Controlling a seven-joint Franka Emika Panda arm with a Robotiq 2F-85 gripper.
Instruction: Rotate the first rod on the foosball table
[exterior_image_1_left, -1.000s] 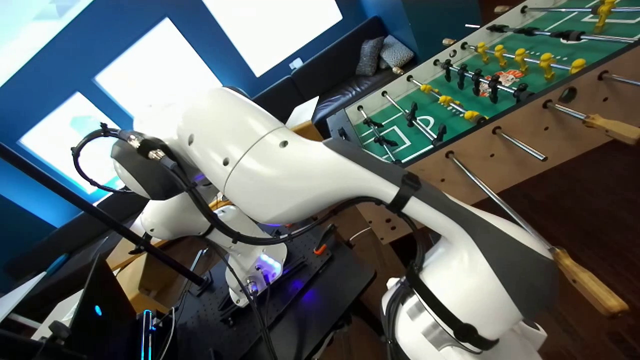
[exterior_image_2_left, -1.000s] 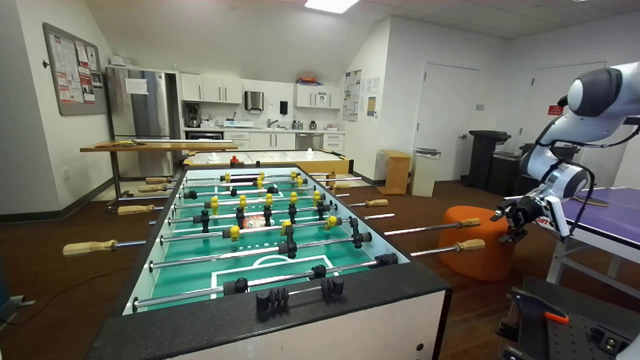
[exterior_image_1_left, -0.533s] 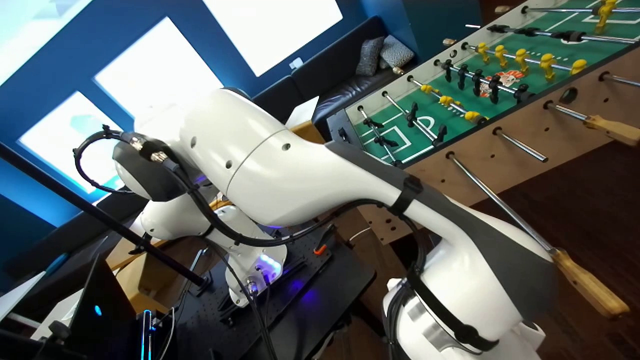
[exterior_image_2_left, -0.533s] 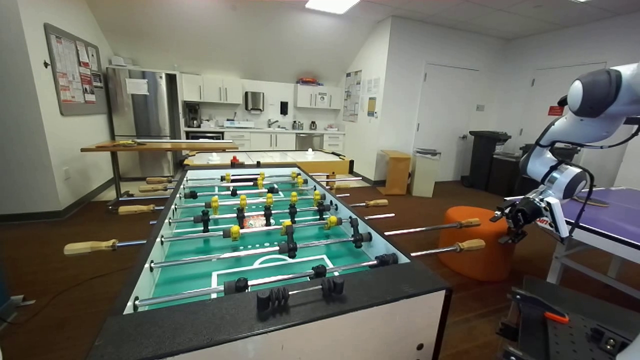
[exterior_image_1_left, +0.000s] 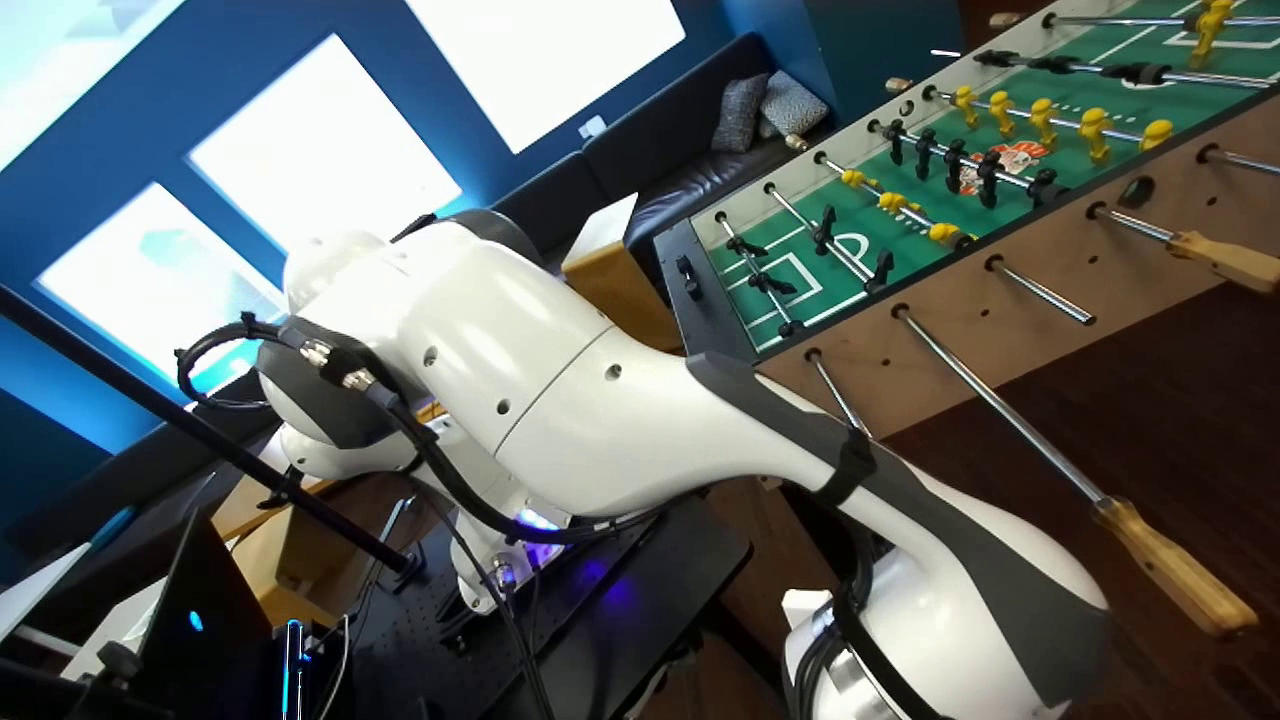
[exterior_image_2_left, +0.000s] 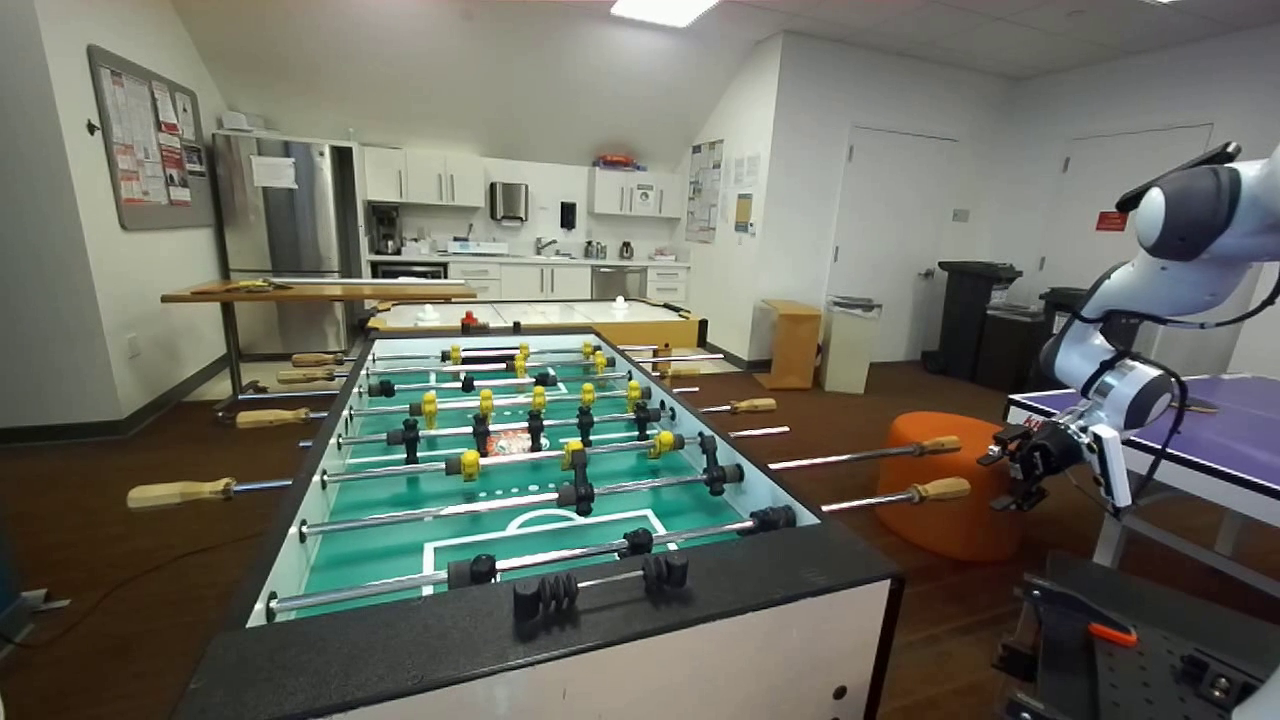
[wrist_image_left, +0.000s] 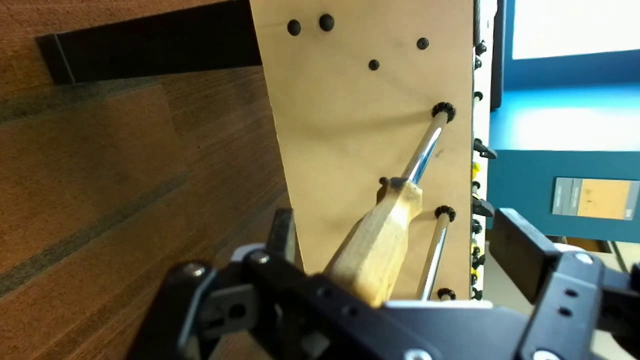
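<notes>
The bent Panda arm (exterior_image_2_left: 1115, 285) slopes down from the right, Robotiq gripper (exterior_image_2_left: 993, 481) spread wide toward the wooden handle (exterior_image_2_left: 942, 490) of the first rod (exterior_image_2_left: 865, 501), at the near right of the foosball table (exterior_image_2_left: 380, 655); I can't judge contact.

- Windows (exterior_image_1_left: 325, 145) blazing white in a blue wall (exterior_image_1_left: 415, 80), dark couch (exterior_image_1_left: 655, 128) along it, two grey pillows (exterior_image_1_left: 740, 112) aboard!
- Over at the far end, steel fridge (exterior_image_2_left: 300, 235) beside white cabinets (exterior_image_2_left: 425, 177)!
- Ceiling light (exterior_image_2_left: 663, 10) aglow!
- Orange pouf (exterior_image_2_left: 950, 522) on brown floor (exterior_image_2_left: 840, 410), purple-topped table (exterior_image_2_left: 1235, 425) nearby!
</notes>
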